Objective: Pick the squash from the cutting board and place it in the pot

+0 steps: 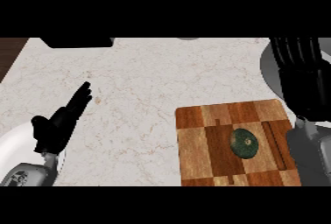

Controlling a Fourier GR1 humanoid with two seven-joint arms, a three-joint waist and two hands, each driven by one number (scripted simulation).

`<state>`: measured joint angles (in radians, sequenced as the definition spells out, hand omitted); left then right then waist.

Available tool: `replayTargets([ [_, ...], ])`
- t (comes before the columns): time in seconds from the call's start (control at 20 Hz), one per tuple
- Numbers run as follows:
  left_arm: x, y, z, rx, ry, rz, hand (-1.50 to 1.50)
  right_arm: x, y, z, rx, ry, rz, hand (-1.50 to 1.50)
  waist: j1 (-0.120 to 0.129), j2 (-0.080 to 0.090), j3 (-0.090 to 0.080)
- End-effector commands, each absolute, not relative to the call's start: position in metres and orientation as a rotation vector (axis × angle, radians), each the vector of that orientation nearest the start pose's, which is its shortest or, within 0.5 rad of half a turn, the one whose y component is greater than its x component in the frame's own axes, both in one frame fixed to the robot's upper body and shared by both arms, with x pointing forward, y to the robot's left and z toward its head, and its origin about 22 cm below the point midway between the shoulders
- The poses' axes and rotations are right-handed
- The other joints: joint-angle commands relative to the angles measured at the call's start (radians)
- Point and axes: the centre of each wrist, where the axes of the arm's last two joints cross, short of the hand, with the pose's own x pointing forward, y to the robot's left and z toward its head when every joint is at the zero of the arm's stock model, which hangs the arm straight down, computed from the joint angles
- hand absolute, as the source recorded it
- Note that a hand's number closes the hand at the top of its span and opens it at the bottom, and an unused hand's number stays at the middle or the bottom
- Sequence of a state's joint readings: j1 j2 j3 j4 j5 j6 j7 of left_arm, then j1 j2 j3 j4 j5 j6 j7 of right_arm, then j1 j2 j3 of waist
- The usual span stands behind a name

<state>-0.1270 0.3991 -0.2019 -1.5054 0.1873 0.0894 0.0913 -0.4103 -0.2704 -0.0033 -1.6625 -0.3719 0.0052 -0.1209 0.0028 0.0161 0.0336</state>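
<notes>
Dark-green squash [245, 143] lies untouched on the cutting board [197, 144] while the right hand [304, 74] hangs beside it, fingers straight and together, so a descent from there could nudge it away before they curl.

One squash [245, 142], dark green and oval, lies on one cutting board [213, 148], a checkered wooden board of lighter and darker blocks. One marble counter [161, 83] carries the board. Two hands are counted: one left hand [58, 124], black, at the view's left with straight fingers, and one right hand [304, 74], black, at the view's right edge. Two grey forearms enter from below, one per side. One dark object [77, 42] sits at the counter's far edge, cut by the frame; its kind cannot be told.
</notes>
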Motion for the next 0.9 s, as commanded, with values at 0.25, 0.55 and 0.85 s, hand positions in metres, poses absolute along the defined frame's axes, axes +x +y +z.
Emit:
replayTargets([
  [0.25,0.299,0.273,0.093,0.197,-1.702,0.013,0.0,0.339,-0.296,0.114,0.401,-1.957,0.535,1.5,0.057,0.006,-0.028],
  [0.55,0.294,0.258,0.096,0.13,-1.636,0.03,0.0,0.33,-0.343,0.047,0.183,-2.073,0.661,-1.5,0.045,0.001,-0.027],
  [0.85,0.288,0.268,0.09,0.177,-1.618,0.05,0.0,0.356,-0.384,0.094,0.301,-2.197,0.796,-1.5,0.025,-0.009,-0.032],
])
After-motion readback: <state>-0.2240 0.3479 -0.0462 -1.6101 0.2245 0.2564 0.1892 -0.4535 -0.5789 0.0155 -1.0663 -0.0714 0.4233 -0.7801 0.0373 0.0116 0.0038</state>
